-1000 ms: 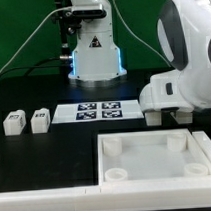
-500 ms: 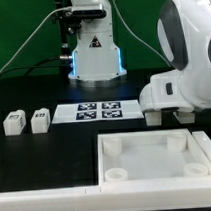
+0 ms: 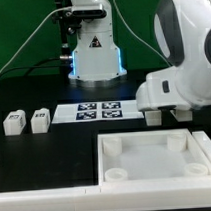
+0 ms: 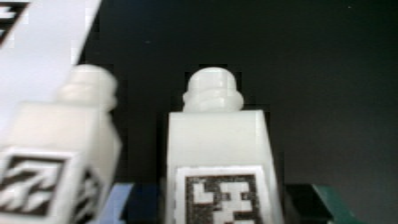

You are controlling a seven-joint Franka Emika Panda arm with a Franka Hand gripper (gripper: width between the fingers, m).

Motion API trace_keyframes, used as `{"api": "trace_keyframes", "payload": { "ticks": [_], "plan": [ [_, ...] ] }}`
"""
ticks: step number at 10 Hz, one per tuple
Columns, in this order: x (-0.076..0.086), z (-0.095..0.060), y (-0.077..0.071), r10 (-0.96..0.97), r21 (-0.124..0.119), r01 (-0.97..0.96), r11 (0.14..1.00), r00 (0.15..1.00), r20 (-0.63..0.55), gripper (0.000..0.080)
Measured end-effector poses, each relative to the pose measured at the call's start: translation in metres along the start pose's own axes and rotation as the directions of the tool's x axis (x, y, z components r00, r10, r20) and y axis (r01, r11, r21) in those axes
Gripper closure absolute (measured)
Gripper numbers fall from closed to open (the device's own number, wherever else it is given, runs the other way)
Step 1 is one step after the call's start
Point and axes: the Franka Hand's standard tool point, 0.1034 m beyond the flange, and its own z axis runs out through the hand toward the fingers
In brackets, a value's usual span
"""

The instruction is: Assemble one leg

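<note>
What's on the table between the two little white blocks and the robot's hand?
In the exterior view, the marker board lies between the nearer leg and the gripper; otherwise bare table.

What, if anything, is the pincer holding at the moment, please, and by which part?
Seemingly the leg, gripped at its tagged end, away from the knobbed tip: the fingers of the pincer sit tight against both sides there.
</note>
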Motion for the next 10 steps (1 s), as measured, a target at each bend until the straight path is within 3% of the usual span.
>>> {"api": "trace_keyframes", "payload": {
  "ticks": [2,5,6,8,9,10],
  "plan": [
    [-0.009,-0.044,0.013,-0.033,0.013,0.034,0.999,0.999,-0.041,0.0510],
    [-0.018,-0.104,0.031,-0.078,0.005,0.084,0.996,0.944,-0.322,0.0509],
    [-0.019,-0.118,0.035,-0.074,-0.010,0.078,0.997,0.899,-0.432,0.0509],
    [-0.018,-0.125,0.036,-0.067,-0.019,0.071,0.997,0.772,-0.632,0.0509],
    [-0.019,-0.121,0.037,-0.065,-0.021,0.069,0.997,0.746,-0.663,0.0509],
    [-0.013,-0.129,0.037,-0.063,-0.023,0.070,0.997,0.663,-0.746,0.0509]
  ]
}}
